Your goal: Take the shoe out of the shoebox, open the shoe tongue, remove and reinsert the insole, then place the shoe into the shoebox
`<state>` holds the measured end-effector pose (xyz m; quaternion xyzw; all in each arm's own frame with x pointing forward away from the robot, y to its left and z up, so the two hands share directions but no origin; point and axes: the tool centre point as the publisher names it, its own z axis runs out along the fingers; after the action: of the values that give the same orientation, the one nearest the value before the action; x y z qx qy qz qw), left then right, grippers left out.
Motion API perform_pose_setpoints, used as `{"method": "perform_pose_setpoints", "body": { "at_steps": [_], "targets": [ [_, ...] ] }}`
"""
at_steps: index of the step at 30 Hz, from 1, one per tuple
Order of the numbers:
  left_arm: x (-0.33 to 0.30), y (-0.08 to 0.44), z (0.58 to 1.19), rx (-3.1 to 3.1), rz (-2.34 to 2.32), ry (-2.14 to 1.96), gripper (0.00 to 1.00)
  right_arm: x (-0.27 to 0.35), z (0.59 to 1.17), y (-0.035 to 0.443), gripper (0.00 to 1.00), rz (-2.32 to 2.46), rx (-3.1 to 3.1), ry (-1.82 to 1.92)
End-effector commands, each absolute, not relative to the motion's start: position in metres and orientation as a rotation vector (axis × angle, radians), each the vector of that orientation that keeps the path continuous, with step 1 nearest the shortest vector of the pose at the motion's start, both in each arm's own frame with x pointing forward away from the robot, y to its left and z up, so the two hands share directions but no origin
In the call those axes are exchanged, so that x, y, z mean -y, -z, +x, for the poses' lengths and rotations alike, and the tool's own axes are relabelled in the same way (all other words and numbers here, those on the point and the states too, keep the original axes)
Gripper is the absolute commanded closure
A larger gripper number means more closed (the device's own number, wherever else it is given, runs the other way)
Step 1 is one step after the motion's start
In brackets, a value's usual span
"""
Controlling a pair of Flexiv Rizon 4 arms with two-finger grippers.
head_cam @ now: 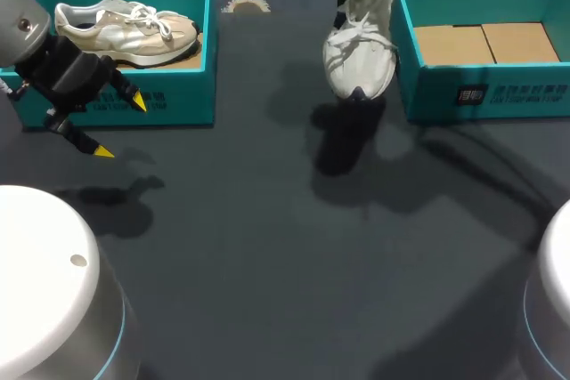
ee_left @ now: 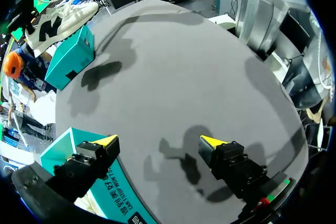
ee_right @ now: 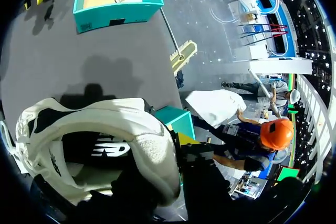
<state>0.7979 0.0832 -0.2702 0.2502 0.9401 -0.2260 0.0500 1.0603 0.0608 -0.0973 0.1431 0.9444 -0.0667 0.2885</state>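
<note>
While the left end effector (head_cam: 121, 127) hangs open over the near left part of the dark surface (head_cam: 267, 246), its two yellow-tipped fingers stand well apart with nothing between them. It sits just in front of the left shoebox (head_cam: 178, 100), a teal box whose front wall shows beside one finger in the left wrist view. A beige and silver shoe (head_cam: 125, 31) lies on its sole in that box, toe towards the middle of the surface.

Farther back and right of the middle, the white shoe (head_cam: 361, 46) hangs toe down and heel up, its laces facing the camera. It is out of any box, just beside the left wall of the right shoebox (head_cam: 499, 91). Its dark shadow falls on the surface in front of it. Whether the toe touches the surface cannot be told.

The right end effector (ee_right: 167, 150) grips this shoe at the heel collar. In the right wrist view one yellow-tipped finger (ee_right: 187, 139) lies against the outside of the heel, while the other is hidden by the shoe. The shoe's dark opening is right under that camera.

The right shoebox is teal too, and its brown cardboard floor (head_cam: 485, 42) is bare. At the far edge, between the two boxes, lies a small pale arched thing (head_cam: 245, 4), too small to identify.
</note>
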Motion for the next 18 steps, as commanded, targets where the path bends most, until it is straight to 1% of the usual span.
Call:
{"method": "perform_pose_setpoints", "body": {
  "at_steps": [1,5,9,13,18],
  "targets": [
    [-0.083,0.270,0.797,-2.863,0.763,0.685,0.00,-0.049,1.078,0.089,1.00,0.424,-2.513,0.145],
    [-0.083,0.270,0.797,-2.863,0.763,0.685,0.00,-0.019,1.120,0.074,1.00,0.509,-2.463,0.172],
    [-0.083,0.270,0.797,-2.863,0.763,0.685,0.00,0.014,1.150,0.064,1.00,0.574,-2.425,0.186],
    [-0.083,0.270,0.797,-2.863,0.763,0.685,0.00,0.044,1.172,0.065,1.00,0.563,-2.425,0.153],
    [-0.083,0.270,0.797,-2.863,0.763,0.685,0.00,0.069,1.180,0.069,1.00,0.499,-2.442,0.114]
  ]
}}
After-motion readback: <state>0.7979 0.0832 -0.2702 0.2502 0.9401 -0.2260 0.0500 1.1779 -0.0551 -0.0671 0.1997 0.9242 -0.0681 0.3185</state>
